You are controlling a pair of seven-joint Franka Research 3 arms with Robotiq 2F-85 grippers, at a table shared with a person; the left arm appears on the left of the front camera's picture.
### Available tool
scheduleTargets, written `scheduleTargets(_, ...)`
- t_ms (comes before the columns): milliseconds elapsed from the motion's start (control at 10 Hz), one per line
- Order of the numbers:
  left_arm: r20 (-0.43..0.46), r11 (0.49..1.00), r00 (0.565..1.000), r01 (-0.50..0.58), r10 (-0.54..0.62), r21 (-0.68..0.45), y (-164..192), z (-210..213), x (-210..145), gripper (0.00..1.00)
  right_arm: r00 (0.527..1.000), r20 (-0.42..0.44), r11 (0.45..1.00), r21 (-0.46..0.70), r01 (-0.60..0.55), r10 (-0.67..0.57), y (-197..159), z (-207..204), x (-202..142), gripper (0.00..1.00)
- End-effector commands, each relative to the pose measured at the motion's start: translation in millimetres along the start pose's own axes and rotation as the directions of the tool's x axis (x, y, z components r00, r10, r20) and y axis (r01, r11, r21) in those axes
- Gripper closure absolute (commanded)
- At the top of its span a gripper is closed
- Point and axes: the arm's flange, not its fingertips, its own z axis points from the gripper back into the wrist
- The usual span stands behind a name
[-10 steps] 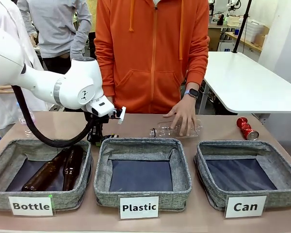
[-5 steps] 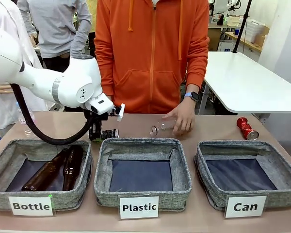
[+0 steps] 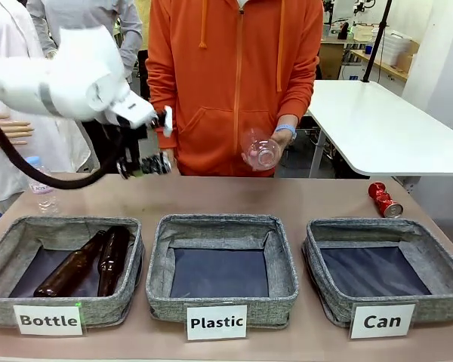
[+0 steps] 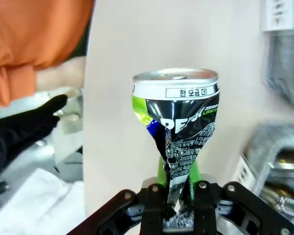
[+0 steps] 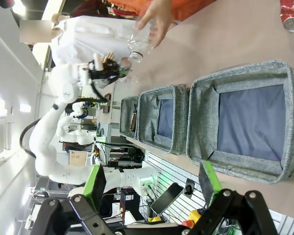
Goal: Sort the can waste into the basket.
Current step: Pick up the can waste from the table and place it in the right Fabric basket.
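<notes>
My left gripper (image 3: pixel 145 163) is shut on the black crushed can (image 3: pixel 152 163) and holds it high above the table's far left, behind the baskets. In the left wrist view the black can (image 4: pixel 179 127), with green-and-white marks, is pinched at its crushed waist by the left gripper (image 4: pixel 179 198). The red can (image 3: pixel 384 199) lies on the table at the far right, behind the grey basket (image 3: pixel 326 296) with the "Can" card (image 3: pixel 382 321). My right gripper (image 5: pixel 152 188) is open, high up to the right of the Can basket (image 5: pixel 198 128) and well back from the red can (image 5: pixel 291 14).
The "Bottle" basket (image 3: pixel 0 253) at left holds two brown glass bottles (image 3: pixel 98 260). The "Plastic" basket (image 3: pixel 160 290) stands in the middle. A person in orange holds a clear plastic bottle (image 3: pixel 258 148) above the table's far edge. Another clear bottle (image 3: pixel 41 190) stands at far left.
My left gripper rose from table level behind the baskets, carrying the black can up and slightly left. The person's hand lifted the clear bottle off the table.
</notes>
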Motion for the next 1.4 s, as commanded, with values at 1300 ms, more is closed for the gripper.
scheduleTargets(1300, 0.228, 0.97, 0.963, -0.089, 0.142, -0.228, -167.2, 186.6, -139.0, 0.81, 1.0, 0.006, 1.0, 0.017, -0.026, 0.026, 0.0, 0.9, 0.1, 0.0)
